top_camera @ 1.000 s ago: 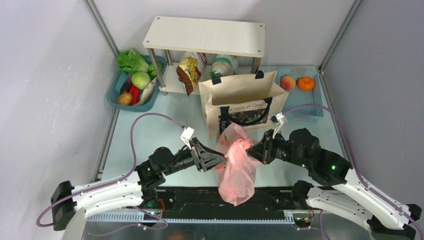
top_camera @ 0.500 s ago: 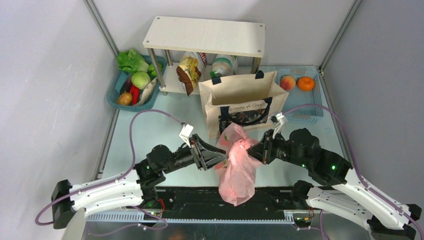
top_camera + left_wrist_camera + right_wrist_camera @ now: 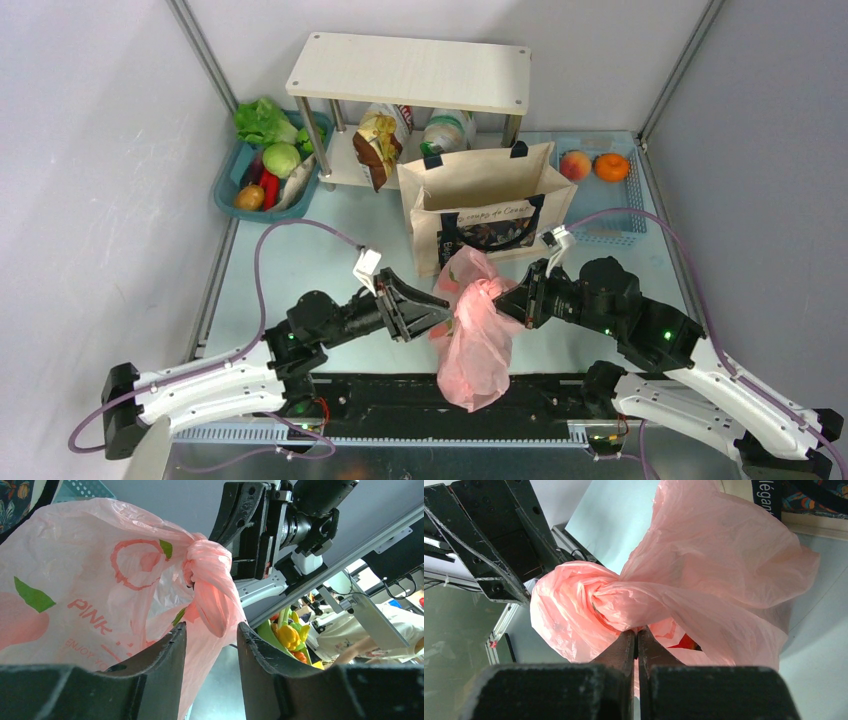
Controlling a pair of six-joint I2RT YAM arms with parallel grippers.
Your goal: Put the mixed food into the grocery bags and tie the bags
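Pink plastic bag [image 3: 470, 340], printed with peaches, held up between my two sets of fingers, which face each other closely across it. Its neck is twisted into a knot [image 3: 207, 565].

My right fingers [image 3: 636, 641] are pressed tight together on a pinch of the bag's film. The knot bulges just beyond and above their tips.

My left fingers [image 3: 179, 640] stand apart and grip nothing. The knot sits just beyond their tips, and a loose fold below it droops toward the gap between them without being pinched.

The body of the bag sags away beneath both sets of fingers, toward my bases.

A beige canvas tote [image 3: 480, 190] stands upright and open-mouthed on the table [image 3: 300, 270], beyond my fingers and just behind the bag.
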